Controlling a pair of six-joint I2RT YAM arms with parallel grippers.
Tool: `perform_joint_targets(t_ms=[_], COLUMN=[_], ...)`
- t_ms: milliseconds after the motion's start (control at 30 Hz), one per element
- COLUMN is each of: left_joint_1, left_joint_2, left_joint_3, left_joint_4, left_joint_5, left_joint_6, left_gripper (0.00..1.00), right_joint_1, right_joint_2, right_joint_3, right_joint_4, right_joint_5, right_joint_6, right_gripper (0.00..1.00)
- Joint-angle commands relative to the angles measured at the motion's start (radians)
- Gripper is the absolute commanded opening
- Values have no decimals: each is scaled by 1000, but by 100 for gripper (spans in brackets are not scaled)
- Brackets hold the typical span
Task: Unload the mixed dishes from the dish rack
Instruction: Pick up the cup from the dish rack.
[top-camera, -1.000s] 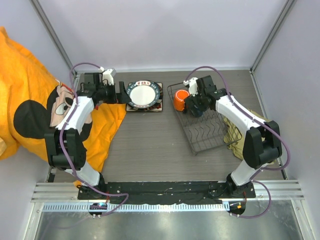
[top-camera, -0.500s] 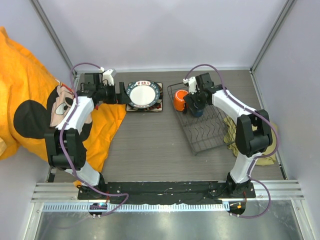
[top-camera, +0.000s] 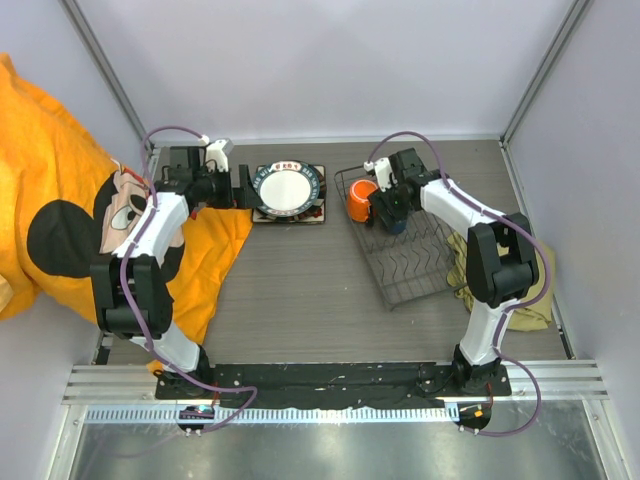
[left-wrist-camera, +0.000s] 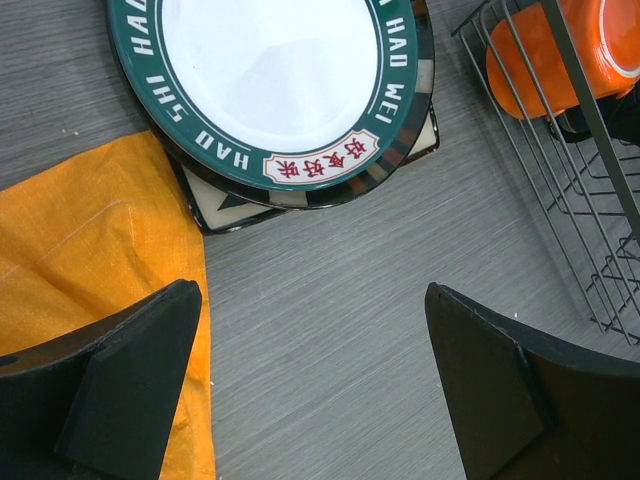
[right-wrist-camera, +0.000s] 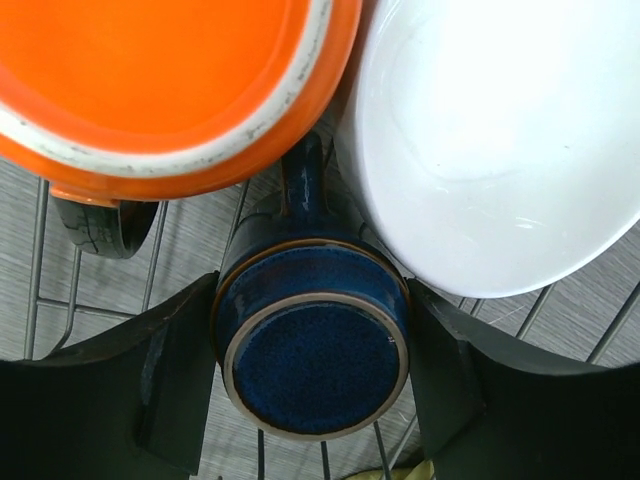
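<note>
The dish rack (top-camera: 410, 255) lies at the right of the table. In it sit the orange mug (top-camera: 360, 200), the small dark-blue cup (right-wrist-camera: 315, 350), bottom toward the camera, and the white bowl (right-wrist-camera: 500, 140). My right gripper (top-camera: 393, 215) is down in the rack; in the right wrist view (right-wrist-camera: 315, 365) its fingers (right-wrist-camera: 170, 390) press both sides of the cup. The round dark-rimmed plate (top-camera: 285, 189) lies on the square plate (left-wrist-camera: 215, 205) at the back centre. My left gripper (top-camera: 243, 187) is open and empty beside them, over bare table (left-wrist-camera: 315, 340).
An orange printed cloth (top-camera: 60, 220) covers the table's left side and reaches under my left gripper (left-wrist-camera: 90, 250). An olive cloth (top-camera: 535, 310) lies right of the rack. The mug (left-wrist-camera: 560, 50) and rack wires (left-wrist-camera: 580, 230) show in the left wrist view.
My right arm's elbow has swung in toward the rack while its gripper stays at the blue cup, shifting slightly. The left arm has not moved.
</note>
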Motion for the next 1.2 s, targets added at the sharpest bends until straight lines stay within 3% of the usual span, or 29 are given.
perform_joint_targets(t_ms=[0, 167, 533, 933, 1167], left_joint_1=[2, 2, 2, -8, -96], left_joint_2=[-1, -4, -4, -16, -47], left_joint_3=[3, 5, 31, 48, 78], left_joint_4=[17, 16, 14, 59, 56], left_joint_5=[13, 21, 84, 234, 383], left_joint_6=[8, 7, -3, -23, 120], left_gripper=[100, 100, 100, 100, 100], right_joint_1=[-5, -7, -8, -8, -2], right_joint_2=[-8, -37, -129, -277, -407], right_joint_3=[46, 52, 99, 179, 210], right_joint_4=[27, 9, -65, -142, -249], right_joint_5=[-30, -31, -57, -89, -315], right_joint_6=[2, 2, 11, 24, -54], right_gripper=[61, 47, 31, 23, 22])
